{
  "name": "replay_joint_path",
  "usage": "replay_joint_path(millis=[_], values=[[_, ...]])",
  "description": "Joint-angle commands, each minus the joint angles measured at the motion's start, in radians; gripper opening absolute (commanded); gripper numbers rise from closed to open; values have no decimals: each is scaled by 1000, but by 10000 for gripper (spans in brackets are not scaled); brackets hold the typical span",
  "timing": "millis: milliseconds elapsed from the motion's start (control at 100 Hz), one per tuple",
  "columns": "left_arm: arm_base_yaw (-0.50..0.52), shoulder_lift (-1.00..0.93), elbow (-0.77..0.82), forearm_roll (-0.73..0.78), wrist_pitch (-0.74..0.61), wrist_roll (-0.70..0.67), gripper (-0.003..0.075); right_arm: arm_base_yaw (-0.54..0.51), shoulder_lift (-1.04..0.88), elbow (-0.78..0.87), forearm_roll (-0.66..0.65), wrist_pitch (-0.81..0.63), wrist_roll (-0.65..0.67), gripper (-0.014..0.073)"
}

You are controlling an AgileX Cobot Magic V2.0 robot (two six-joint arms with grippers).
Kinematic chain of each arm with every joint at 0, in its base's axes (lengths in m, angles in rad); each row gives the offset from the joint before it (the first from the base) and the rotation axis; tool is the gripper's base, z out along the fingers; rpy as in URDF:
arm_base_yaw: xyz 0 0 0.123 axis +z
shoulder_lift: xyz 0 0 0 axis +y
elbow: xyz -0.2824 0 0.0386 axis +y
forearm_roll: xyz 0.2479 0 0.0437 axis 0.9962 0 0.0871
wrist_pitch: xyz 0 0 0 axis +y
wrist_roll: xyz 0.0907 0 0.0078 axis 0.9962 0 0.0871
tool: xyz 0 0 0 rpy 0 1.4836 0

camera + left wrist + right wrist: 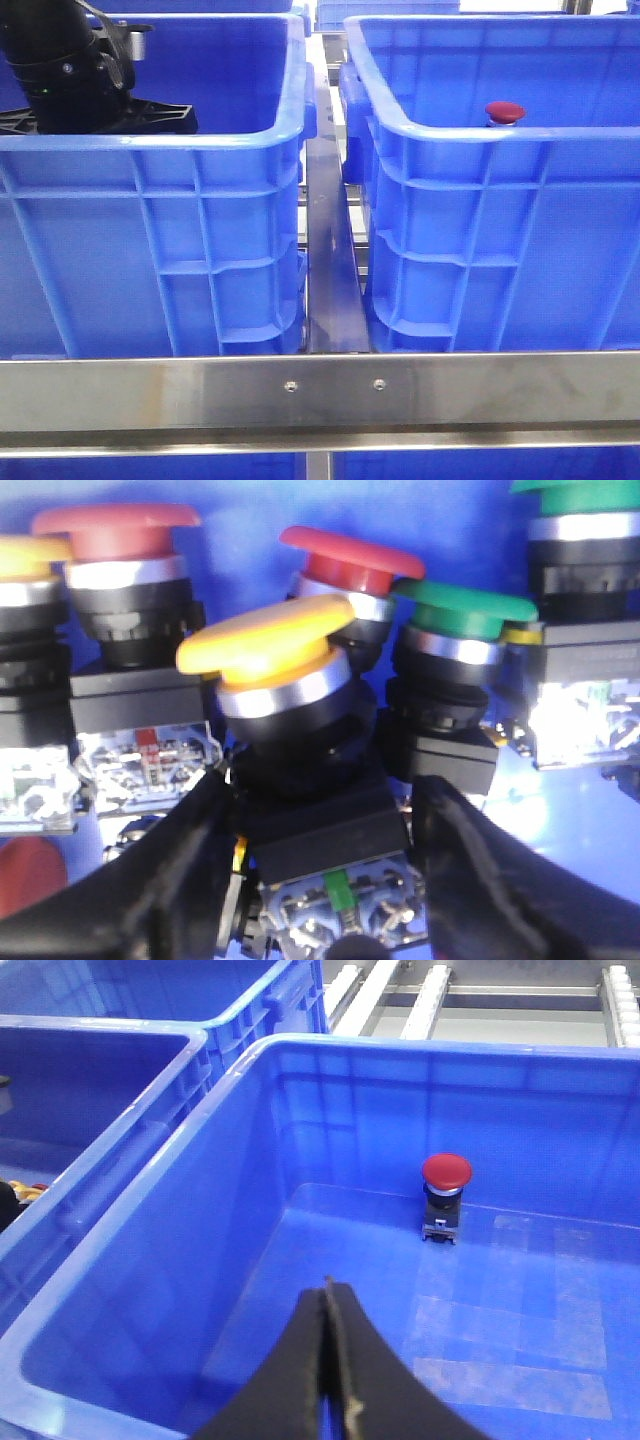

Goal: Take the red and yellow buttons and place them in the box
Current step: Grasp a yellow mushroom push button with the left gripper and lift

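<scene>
Two green-capped mushroom push buttons (463, 605) stand upright among the clustered units — one partly cropped. A brushed steel frame rail (320, 392) crosses the foreground; steel conveyor rollers (436, 988) lie beyond the crates.

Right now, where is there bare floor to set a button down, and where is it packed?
The right crate has bare floor all around its lone red button, out to every wall. The left crate is crowded: the left gripper straddles a yellow button hemmed by red and green ones.
</scene>
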Motion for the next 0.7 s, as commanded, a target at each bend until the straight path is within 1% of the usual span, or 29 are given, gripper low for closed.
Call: replay_joint_path(millis=[0, 260, 420, 530, 690], values=[[3, -68, -31, -7, -49, -10, 125, -5, -6, -26, 13, -6, -8, -60], [-8, -197, -31, -10, -66, 3, 125, -5, -6, -26, 13, -7, -8, -60], [-35, -296, -31, -19, -84, 63, 124, -5, -6, -26, 13, -7, -8, -60], [-63, -359, -31, -71, -90, 141, 124, -5, -6, -26, 13, -7, -8, -60], [-116, -422, -31, -222, -117, 300, 124, -5, -6, -26, 13, -7, -8, -60]])
